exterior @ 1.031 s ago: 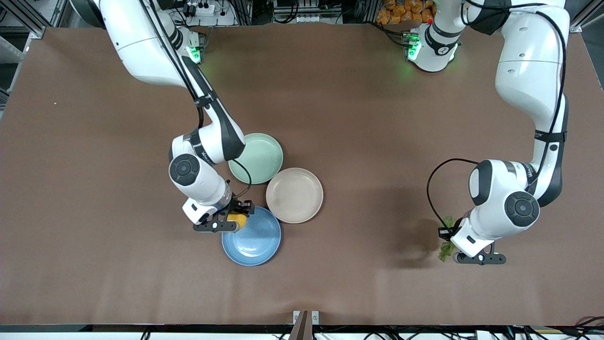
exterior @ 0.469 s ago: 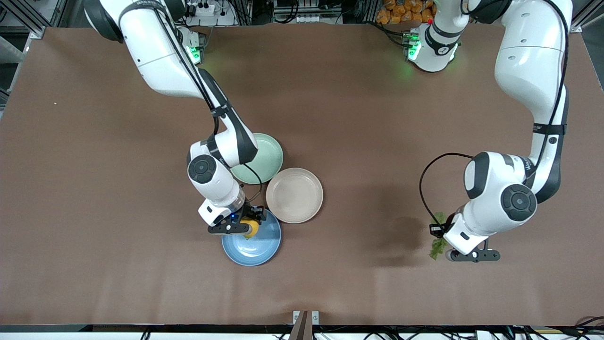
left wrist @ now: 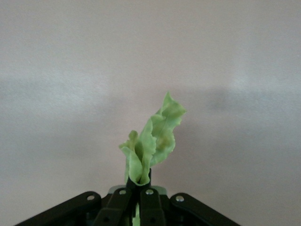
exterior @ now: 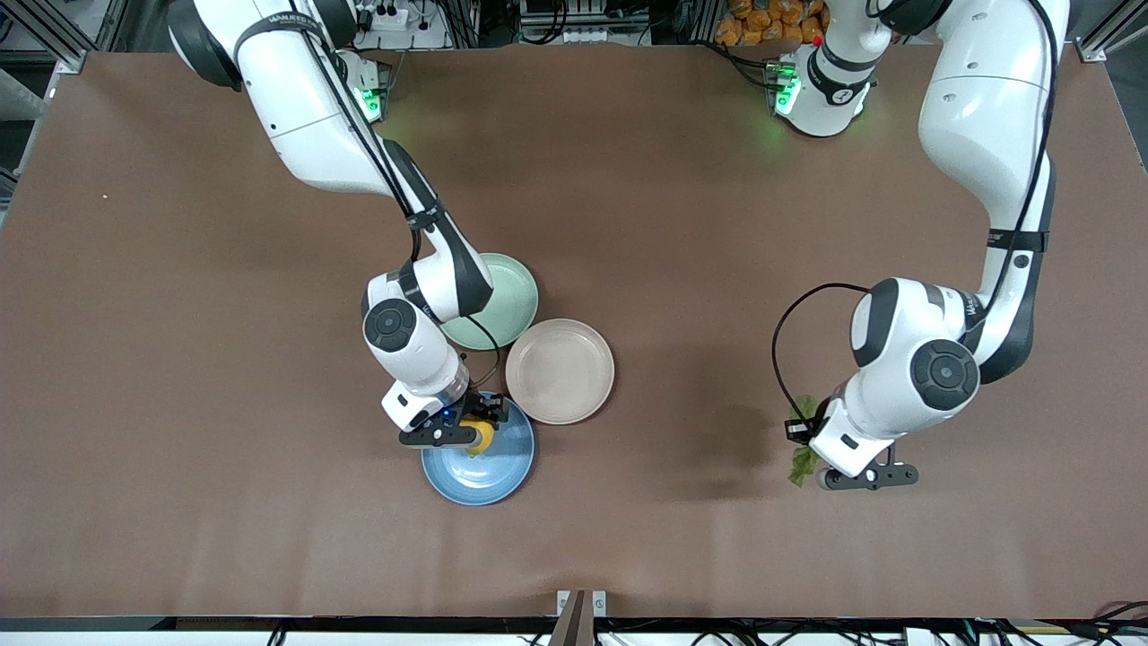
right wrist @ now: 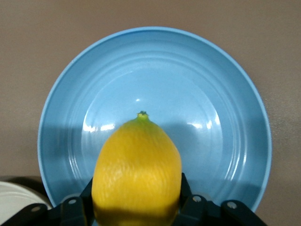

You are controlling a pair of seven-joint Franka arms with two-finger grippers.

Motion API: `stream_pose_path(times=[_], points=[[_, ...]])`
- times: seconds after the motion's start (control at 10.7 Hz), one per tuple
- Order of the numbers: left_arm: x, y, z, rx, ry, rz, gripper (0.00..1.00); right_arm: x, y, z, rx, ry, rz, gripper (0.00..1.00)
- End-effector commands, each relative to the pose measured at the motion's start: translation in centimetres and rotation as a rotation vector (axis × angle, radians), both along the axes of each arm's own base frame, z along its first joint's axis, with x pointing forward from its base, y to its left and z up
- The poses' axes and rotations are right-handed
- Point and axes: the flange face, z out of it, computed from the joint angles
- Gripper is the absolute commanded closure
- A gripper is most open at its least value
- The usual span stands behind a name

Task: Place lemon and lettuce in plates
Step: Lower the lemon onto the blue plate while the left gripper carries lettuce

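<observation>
Brown surface [exterior: 673, 206] carries 3 plates in a tight cluster twd the right arm's end. Mint-green plate [exterior: 507, 296] is farthest from the front cam, partly covered by the right arm. Beige-pink plate [exterior: 560, 371] sits bare, just beside the blue plate [exterior: 489, 462], which is nearest the cam. Right gripper [exterior: 466, 437] is over the blue plate's rim, fingers opening to release the lemon [right wrist: 137, 172], tip pointing over the plate centre. Left gripper [exterior: 830, 462] is over bare surface, well apart from the plates, fingers pinched on the lettuce [left wrist: 153, 143] at its stem.
</observation>
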Motion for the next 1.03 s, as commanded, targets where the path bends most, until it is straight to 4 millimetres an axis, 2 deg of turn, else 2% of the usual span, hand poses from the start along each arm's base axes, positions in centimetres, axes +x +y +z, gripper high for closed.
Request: stream_pose_path(times=[0.0, 0.09, 0.28, 0.38, 0.47, 0.66, 0.94], points=[[-1.3, -2.7, 1.1, -0.002, 0.009, 0.041, 1.00, 0.5, 0.1, -0.2, 0.008, -0.014, -0.007, 0.00], [-1.6, -3.7, 1.6, -0.005, 0.005, 0.059, 1.00, 0.6, -0.1, -0.3, 0.008, -0.013, -0.010, 0.00], [-2.2, -5.5, 1.5, -0.005, 0.012, 0.078, 1.00, 1.3, -1.1, 1.1, 0.028, 0.014, -0.047, 0.00], [-2.5, -6.5, 1.5, -0.008, 0.014, 0.083, 1.00, 1.4, -0.8, 1.8, 0.049, 0.073, -0.065, 0.00], [-2.8, -7.1, 1.5, -0.010, 0.016, 0.097, 1.00, 2.1, -1.4, 3.1, 0.053, 0.119, -0.084, 0.00], [-3.7, -9.6, 1.6, -0.014, 0.018, 0.123, 1.00, 2.2, -2.4, 5.8, 0.085, 0.188, -0.115, 0.00], [-5.2, -13.2, 1.8, -0.020, 0.021, 0.172, 1.00, 2.6, -4.2, 7.8, 0.096, 0.201, -0.134, 0.00]])
